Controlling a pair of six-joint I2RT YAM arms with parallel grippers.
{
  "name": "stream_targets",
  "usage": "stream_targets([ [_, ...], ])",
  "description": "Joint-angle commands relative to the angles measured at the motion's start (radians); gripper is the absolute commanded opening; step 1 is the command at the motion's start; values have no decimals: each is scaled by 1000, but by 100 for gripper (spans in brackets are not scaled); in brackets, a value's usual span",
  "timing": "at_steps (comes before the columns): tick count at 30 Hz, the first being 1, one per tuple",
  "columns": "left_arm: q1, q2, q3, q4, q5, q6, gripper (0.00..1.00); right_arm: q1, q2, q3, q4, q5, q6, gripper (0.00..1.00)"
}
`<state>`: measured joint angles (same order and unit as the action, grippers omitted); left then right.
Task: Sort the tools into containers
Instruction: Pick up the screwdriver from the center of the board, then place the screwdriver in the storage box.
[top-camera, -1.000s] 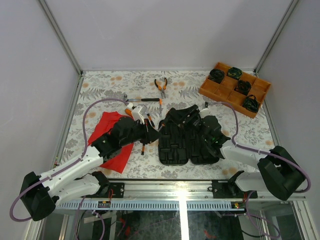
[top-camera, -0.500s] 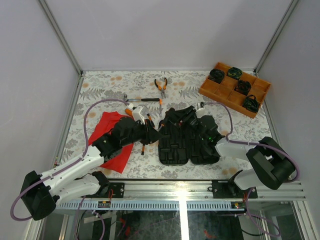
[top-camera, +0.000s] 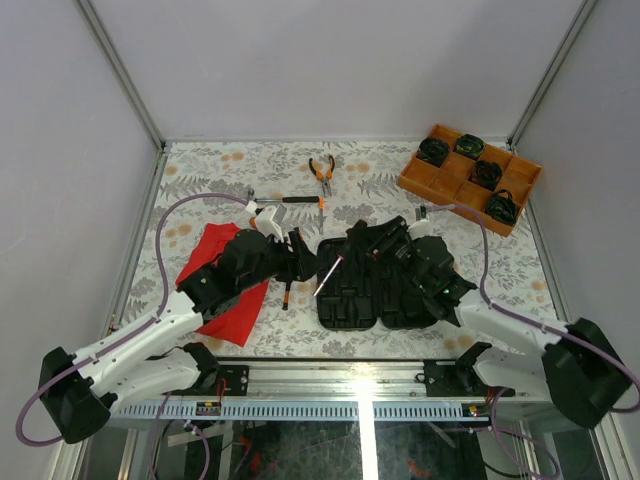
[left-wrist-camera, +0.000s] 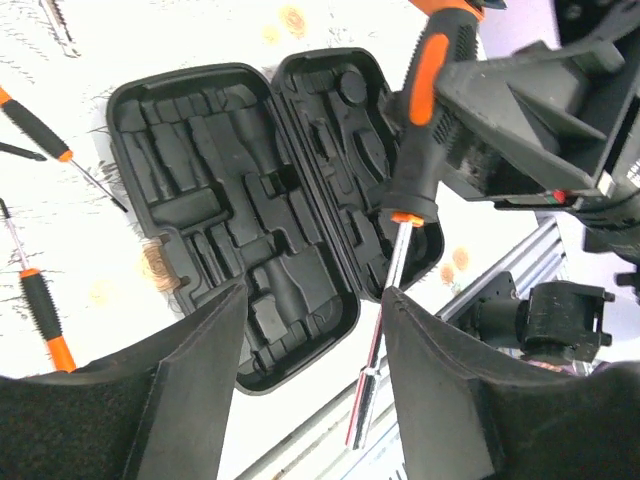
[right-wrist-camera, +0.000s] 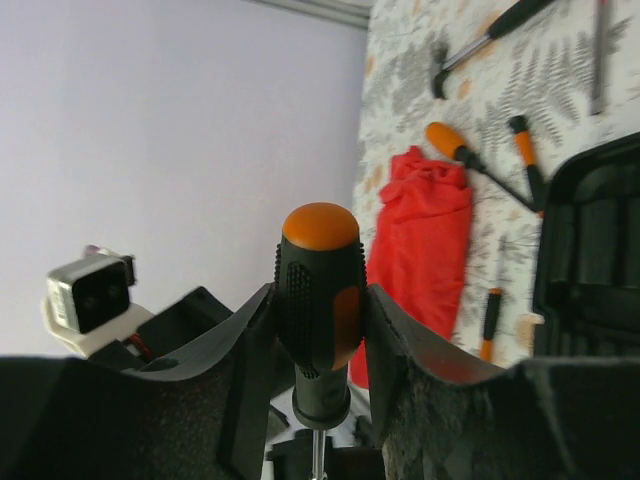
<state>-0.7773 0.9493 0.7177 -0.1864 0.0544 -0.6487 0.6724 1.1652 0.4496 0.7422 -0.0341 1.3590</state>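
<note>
I see the black tool case (left-wrist-camera: 250, 220) lying open on the surface (top-camera: 230, 165), its moulded slots empty. My right tool (right-wrist-camera: 318, 345) is clamped on the orange-and-black screwdriver (left-wrist-camera: 420, 130), held above the case with its steel shaft slanting down. My left tool (left-wrist-camera: 310, 330) hangs spread wide, gripping nothing.

plain pale lilac walls (top-camera: 330, 60) on three sides, joined by slim aluminium corner posts (top-camera: 120, 75); below, a tabletop covered in grey fern-patterned cloth (top-camera: 210, 170), evenly lit.
</note>
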Motion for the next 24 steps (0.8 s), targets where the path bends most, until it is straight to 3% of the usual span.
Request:
stream_targets([
  [1,19,9,35,-62,-80,14,56,6,-130,61,-310,119,-208,0],
  [5,41,65,60,-108,-88,22,57,6,-174,179,-664,191,-399,0],
  [9,41,91,70,-134,-146,27,61,5,-180,247,-853,230,-553,0],
  [13,40,113,74,-139,-164,34,69,5,-176,289,-959,233,-662,0],
  [19,40,130,48,-148,-195,5,67,4,-170,292,-985,251,-743,3],
  [24,41,118,-17,-112,-181,-33,66,4,-207,259,-953,272,-708,0],
])
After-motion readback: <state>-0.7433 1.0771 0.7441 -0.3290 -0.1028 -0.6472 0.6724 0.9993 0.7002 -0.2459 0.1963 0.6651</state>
